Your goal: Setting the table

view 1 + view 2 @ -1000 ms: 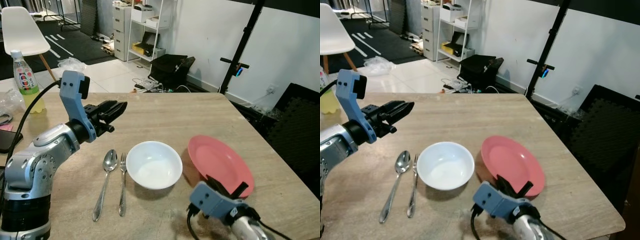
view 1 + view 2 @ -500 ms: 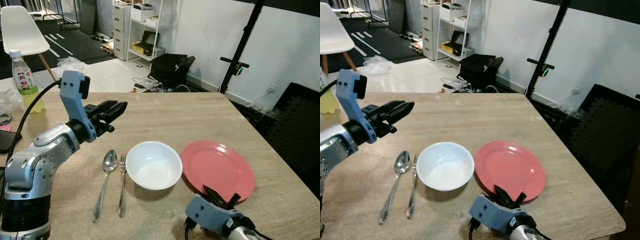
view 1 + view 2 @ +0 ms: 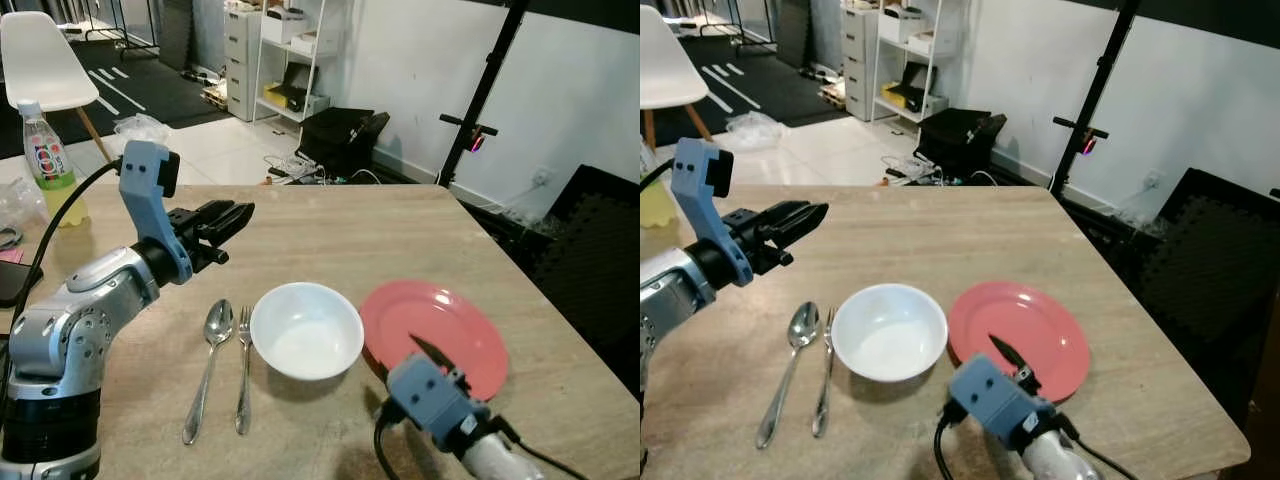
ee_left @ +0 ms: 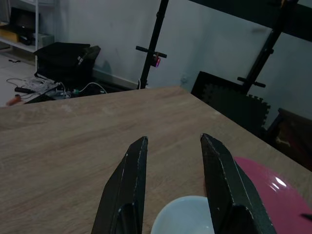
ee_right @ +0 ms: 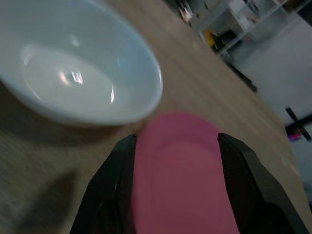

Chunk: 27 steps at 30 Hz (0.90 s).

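left eye view: the pink plate [image 3: 440,325] lies flat on the wooden table [image 3: 340,225] just right of the white bowl [image 3: 306,328], where a second ago it was tilted, its near edge held up by the right gripper; half a second ago it was already down. the right gripper [image 3: 432,352] has lifted since then and now sits over the plate's near rim, its black fingers apart and holding nothing. the bowl is empty, and the plate carries nothing. a spoon [image 3: 209,365] and a fork [image 3: 244,368] lie side by side just left of the bowl, as before. the left gripper [image 3: 228,220] hangs above the table behind the spoon, unmoved, fingers parted and empty. a drink bottle [image 3: 49,165] stands at the far left edge

left wrist view: the left gripper's two fingers [image 4: 126,187] spread wide over bare wood, with the bowl's rim [image 4: 187,219] below them and the plate's edge [image 4: 273,190] beside it

right wrist view: the right gripper's fingers [image 5: 109,183] stand apart, with the plate [image 5: 178,170] filling the view between them, the empty bowl [image 5: 73,78] just beyond
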### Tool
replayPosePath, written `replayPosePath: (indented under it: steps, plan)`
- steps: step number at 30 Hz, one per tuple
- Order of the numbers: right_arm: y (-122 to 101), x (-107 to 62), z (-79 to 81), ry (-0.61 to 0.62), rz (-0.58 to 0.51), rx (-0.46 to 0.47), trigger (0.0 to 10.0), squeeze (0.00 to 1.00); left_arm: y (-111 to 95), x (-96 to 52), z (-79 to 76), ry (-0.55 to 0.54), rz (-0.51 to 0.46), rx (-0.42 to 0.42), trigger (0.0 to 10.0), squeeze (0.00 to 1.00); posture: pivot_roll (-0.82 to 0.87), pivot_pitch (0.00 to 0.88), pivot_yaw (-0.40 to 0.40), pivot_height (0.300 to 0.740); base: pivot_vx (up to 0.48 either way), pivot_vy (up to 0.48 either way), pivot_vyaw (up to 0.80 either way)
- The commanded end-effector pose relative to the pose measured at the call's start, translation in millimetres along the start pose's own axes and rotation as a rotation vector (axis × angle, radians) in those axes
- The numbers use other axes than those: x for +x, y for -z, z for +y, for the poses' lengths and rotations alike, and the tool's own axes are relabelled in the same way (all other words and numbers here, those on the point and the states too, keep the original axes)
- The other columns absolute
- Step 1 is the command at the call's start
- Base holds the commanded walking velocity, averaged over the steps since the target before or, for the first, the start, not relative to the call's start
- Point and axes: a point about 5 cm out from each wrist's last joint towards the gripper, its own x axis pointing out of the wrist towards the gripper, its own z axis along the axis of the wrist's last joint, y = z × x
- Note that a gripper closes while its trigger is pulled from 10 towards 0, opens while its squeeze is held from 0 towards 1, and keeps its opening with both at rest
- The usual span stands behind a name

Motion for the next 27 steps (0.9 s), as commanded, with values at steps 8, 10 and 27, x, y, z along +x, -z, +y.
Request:
replayPosePath:
  steps: [8,10,27]
  plan:
    - [-21.4,-13.1,-21.2,0.031,-0.085,0.428,10.0,0.0,1.0,3.0,-1.0,0.002,0.004,0.02,10.0,0.0,0.05,0.069,-0.025,0.74,0.0,0.0,0.0]
    - [-19.6,-3.9,-52.8,0.297,-0.113,0.548,10.0,0.0,3.2,6.4,-2.7,-0.016,-0.009,0.048,10.0,0.0,0.05,0.069,-0.025,0.74,0.0,0.0,0.0]
    - [-35.2,9.0,-109.2,0.775,-0.256,0.838,10.0,0.0,35.1,2.9,-0.3,-0.268,-0.035,-0.044,10.0,0.0,0.03,0.016,-0.008,0.74,0.0,0.0,0.0]
